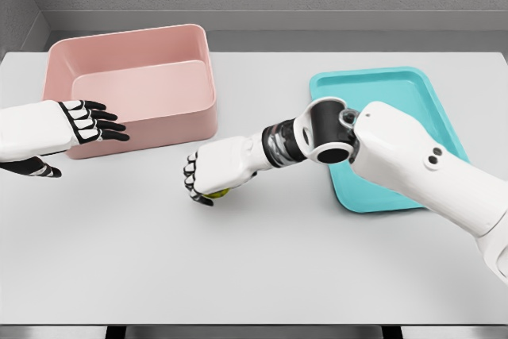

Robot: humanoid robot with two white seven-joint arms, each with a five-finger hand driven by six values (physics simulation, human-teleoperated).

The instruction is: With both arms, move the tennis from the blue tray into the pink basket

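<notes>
Yellow-green tennis ball (217, 193) sits on the grey table (254, 275) near centre, mostly hidden under the right hand (216, 174); only a sliver shows below the palm. Right-hand fingers are curled down around the ball, wrapping it. Ball is out of the teal plastic tray (379, 85), which lies at 3 o'clock from it, partly covered by the right forearm. Pink rectangular basket (182, 121) is at 11 o'clock from the ball, well apart. Left hand (89, 122) hovers at 9 o'clock, just beside the basket's front-left wall, fingers spread and extended, holding nothing. Open tabletop between ball and basket. No readable text or brand marks anywhere.
</notes>
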